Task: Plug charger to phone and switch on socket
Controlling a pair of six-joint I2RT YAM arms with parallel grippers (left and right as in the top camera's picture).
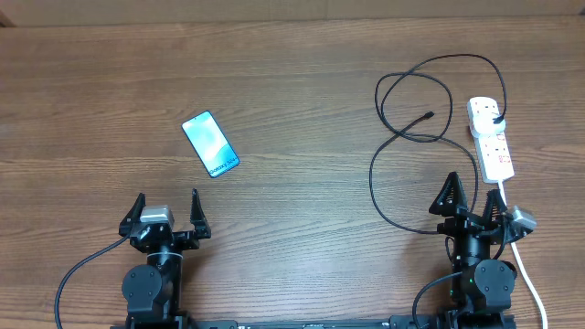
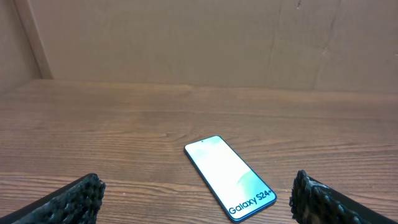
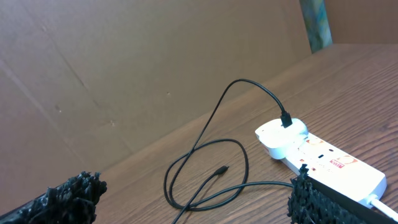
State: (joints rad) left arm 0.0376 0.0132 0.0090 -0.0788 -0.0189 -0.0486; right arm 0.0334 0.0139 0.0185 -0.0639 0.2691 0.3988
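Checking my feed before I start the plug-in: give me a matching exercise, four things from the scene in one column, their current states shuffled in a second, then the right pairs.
Things:
1. phone
2. charger's small connector
3. charger's white plug
4. left tool

States:
A. seated in the end of the socket
B. open, holding nothing
C. loose on the table, joined to nothing
D. lying flat, screen up, no cable attached

Pairs: 1-D, 2-C, 3-A, 4-B.
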